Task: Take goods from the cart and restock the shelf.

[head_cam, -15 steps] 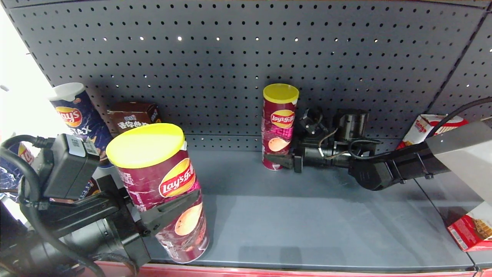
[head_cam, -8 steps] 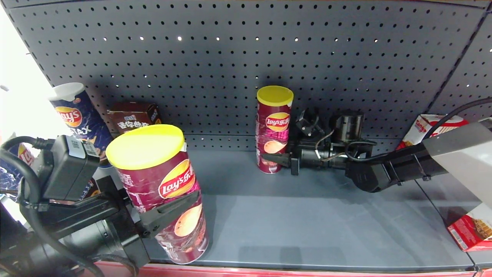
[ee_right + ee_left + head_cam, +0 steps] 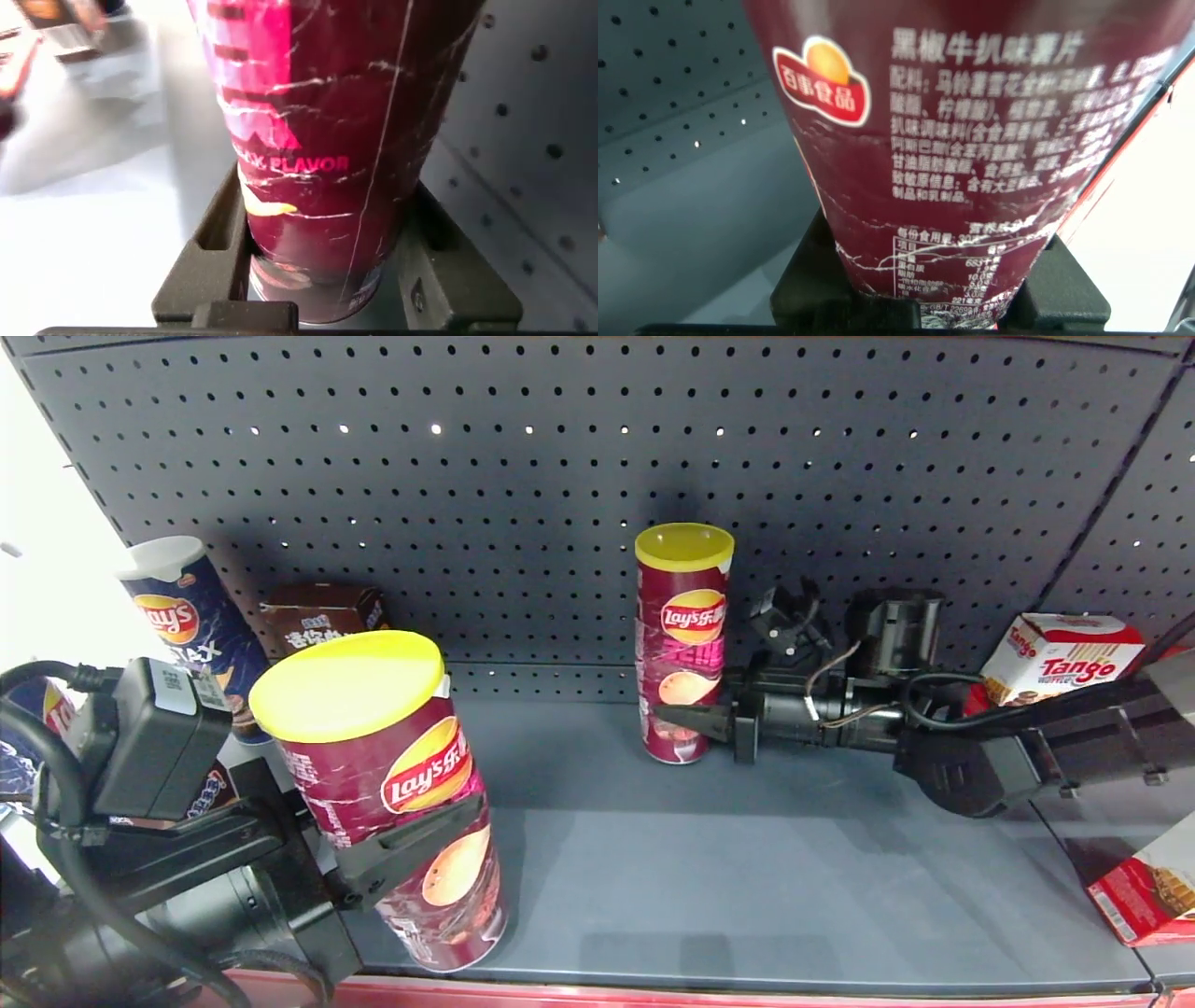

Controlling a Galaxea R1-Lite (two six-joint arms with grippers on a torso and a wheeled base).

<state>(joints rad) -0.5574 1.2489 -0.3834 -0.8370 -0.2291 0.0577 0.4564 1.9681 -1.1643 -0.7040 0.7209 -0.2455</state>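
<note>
Left arm: your left gripper (image 3: 420, 840) is clamping a maroon chip can with a yellow lid, the near can (image 3: 378, 775), around its lower half. In the left wrist view the jaws of the left gripper (image 3: 938, 303) are pressing on both sides of the near can (image 3: 943, 121). This can is sitting at the front left of the grey shelf (image 3: 747, 896), close to the red front lip (image 3: 747, 997). It is leaning slightly, with the lid toward the left. You cannot tell whether its base is touching the deck.

Right arm: your right gripper (image 3: 686, 721) is gripping a second maroon, yellow-lidded can, the far can (image 3: 683, 616), low on its body. The right wrist view is showing the right gripper (image 3: 327, 257) with a finger tight on each side of the far can (image 3: 327, 112). This can is standing about upright near the middle of the shelf, just in front of the pegboard back panel (image 3: 560, 476). Contact between its base and the deck is not resolvable.

Other stock: a blue can (image 3: 187, 616) and a brown box (image 3: 322, 621) are sitting at the back left, beside each other. A white-and-red box (image 3: 1064, 653) is lying at the back right, behind the right arm. A red box (image 3: 1139, 896) is lying at the front right edge, well apart from both cans.
</note>
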